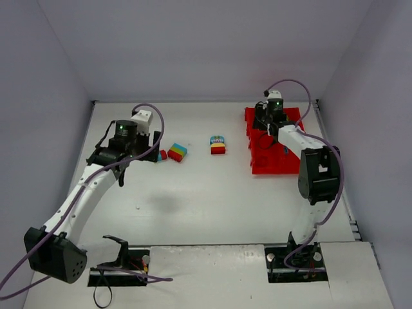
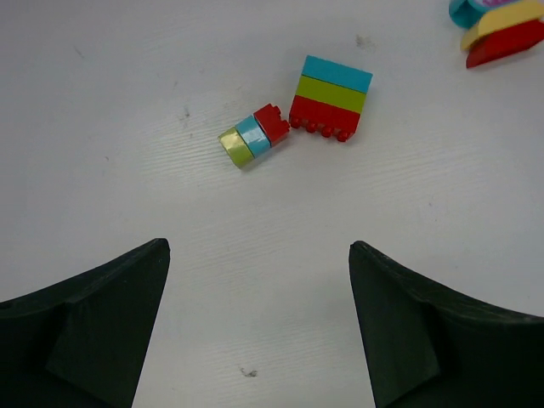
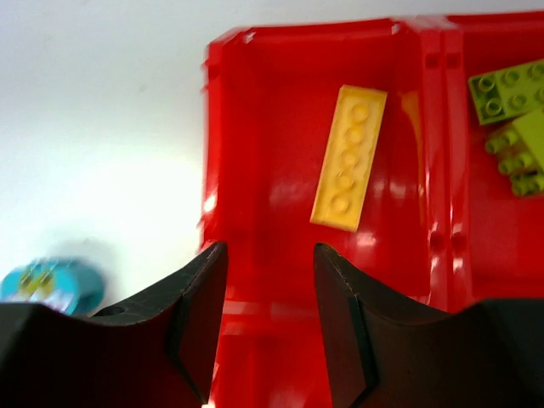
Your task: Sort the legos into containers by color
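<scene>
Your left hand [image 2: 259, 255] hangs over the counter [image 1: 206, 206] with its fingers wide apart and nothing between them. The nearest legos lie straight ahead of it, a little beyond the fingertips. A short stack [image 2: 253, 136] of a yellow-green, a blue and a red piece lies on its side. Its long axis slants from near-left to far-right in the wrist view, with the yellow-green end toward the hand.

Its red end sits just beside a wider stack [image 2: 331, 98], layered red, green, teal going away from the hand; this one's long edges run almost along the finger line. The left arm is plainly the nearer one to both, so I'd expect the next pick to call for turning the wrist to the slant.

Further right, a third stack [image 1: 217, 145] lies mid-counter, between the two arms.

At the right, the red tray [image 1: 267, 164] sits under your right hand [image 3: 268, 255], whose fingers are partly apart and hold nothing. A long yellow brick [image 3: 348, 157] lies flat, studs up, in the bin ahead, pointing away from the hand. Green bricks [image 3: 514, 119] fill the bin to its right.
</scene>
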Available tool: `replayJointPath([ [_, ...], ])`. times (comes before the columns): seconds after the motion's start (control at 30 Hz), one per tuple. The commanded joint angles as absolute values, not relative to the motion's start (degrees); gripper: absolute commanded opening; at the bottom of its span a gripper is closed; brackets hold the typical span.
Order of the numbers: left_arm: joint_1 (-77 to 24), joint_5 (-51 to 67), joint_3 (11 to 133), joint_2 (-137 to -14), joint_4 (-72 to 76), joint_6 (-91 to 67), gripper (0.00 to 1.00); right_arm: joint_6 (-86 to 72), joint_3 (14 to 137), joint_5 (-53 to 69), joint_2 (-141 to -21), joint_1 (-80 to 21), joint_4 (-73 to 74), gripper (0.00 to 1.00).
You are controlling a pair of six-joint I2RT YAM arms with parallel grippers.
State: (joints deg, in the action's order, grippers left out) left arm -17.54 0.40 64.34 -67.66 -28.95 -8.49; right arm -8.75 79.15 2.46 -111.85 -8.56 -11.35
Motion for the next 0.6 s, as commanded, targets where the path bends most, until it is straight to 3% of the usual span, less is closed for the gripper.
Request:
replayJointPath([
  [0.0,-17.31,7.03,65.03,-70.73,-24.70,2.35,0.79,-9.31,75.69,8.16,-98.65,-8.35,-14.76,0.42],
  [0.23,-17.05,7.82,69.00,-81.99,-25.59,19.67,0.79,-13.09,58.56,14.23,-84.56,-10.90,-21.61,0.42],
  [0.57,-12.40,14.49,73.91,-94.99,-24.16,29.00,0.76,-13.80,52.56,18.72,-78.31,-11.69,-23.20,0.43],
])
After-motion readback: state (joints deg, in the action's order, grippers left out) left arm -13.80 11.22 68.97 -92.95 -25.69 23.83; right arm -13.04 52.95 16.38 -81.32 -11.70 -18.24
